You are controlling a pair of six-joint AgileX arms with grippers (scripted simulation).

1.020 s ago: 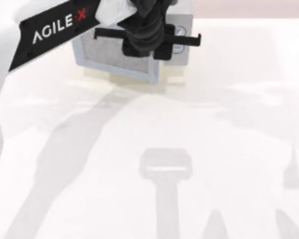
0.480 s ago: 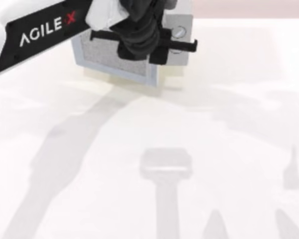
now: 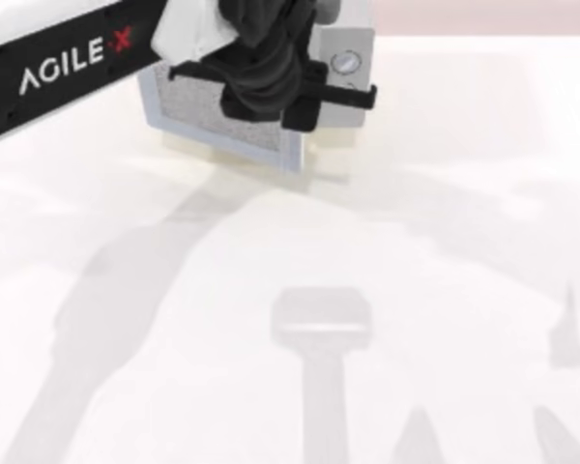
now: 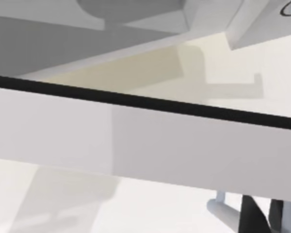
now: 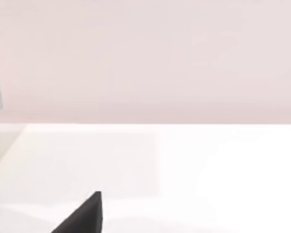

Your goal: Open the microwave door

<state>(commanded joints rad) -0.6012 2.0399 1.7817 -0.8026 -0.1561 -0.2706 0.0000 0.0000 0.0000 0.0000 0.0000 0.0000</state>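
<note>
In the top view, the small light-grey boxy microwave (image 3: 343,97) sits at the upper middle of the frame on the pale table (image 3: 416,271), and its flat grey door with the speckled mesh window (image 3: 222,121) stands swung a little out from the body, the free edge showing near the centre. My left hand (image 3: 295,92), a black two-fingered clamp, hangs right over the seam between door and knob panel, one round silver knob (image 3: 344,63) showing just beside it; whether its fingers are spread or pinched on the handle I cannot tell from here. The black band on my left forearm (image 3: 68,63) at the upper left reads "AGILE·X" in white with a red X. In the left wrist view, a long pale slab edged with a thin black line (image 4: 145,141) crosses the frame, most likely the door's edge seen close, with cream-tinted tabletop behind it. In the right wrist view, only bare table, a pinkish wall, a light-grey edge at the left and a black finger tip (image 5: 85,216) at the lower left show, so my right arm looks parked. My worry: if the grip is shallow, I judge the handle could slip free mid-swing, or the pull could drag the whole light box instead.
</note>
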